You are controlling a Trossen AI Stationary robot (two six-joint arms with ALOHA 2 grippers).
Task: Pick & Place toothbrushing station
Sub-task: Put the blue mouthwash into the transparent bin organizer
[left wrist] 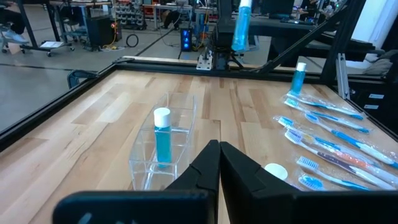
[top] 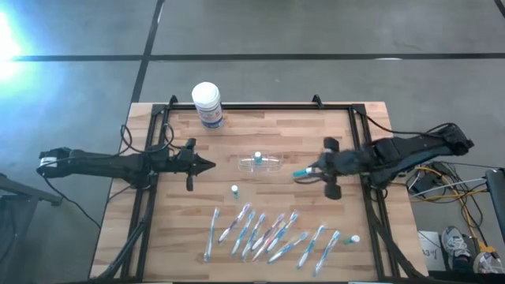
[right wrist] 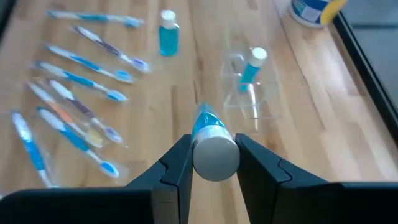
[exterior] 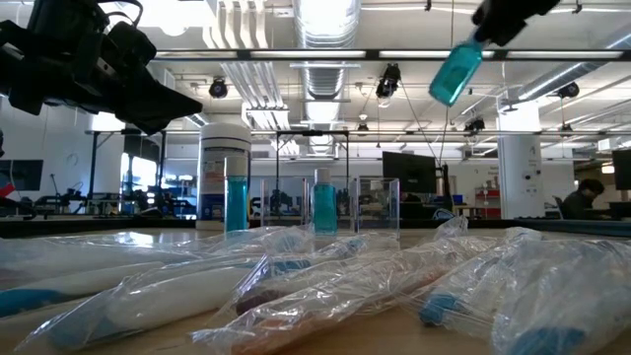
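The see-through toothbrushing station (top: 260, 163) rests flat on its base at the table's middle, with a small blue bottle with a white cap (top: 257, 157) standing upright in it. It also shows in the left wrist view (left wrist: 163, 149) and the right wrist view (right wrist: 249, 90). My right gripper (top: 314, 169) is just right of the station, above the table, shut on a second blue bottle (right wrist: 205, 124). My left gripper (top: 207, 166) hovers left of the station, shut and empty, pointing at it (left wrist: 219, 152). My right gripper pinches the blue bottle by its white cap end (right wrist: 216, 155) between its two fingers. The bottle lies along the fingers, its blue body reaching out past their tips toward the station. In the low view the bottle (exterior: 455, 71) is tilted and lifted clear of the table.
A white tub with a blue label (top: 207, 102) stands at the far edge. A loose blue bottle (top: 234, 190) stands near the station and another (top: 355, 238) at the near right. Several bagged toothbrushes (top: 268, 233) lie along the near side. A black frame (top: 260, 108) borders the table.
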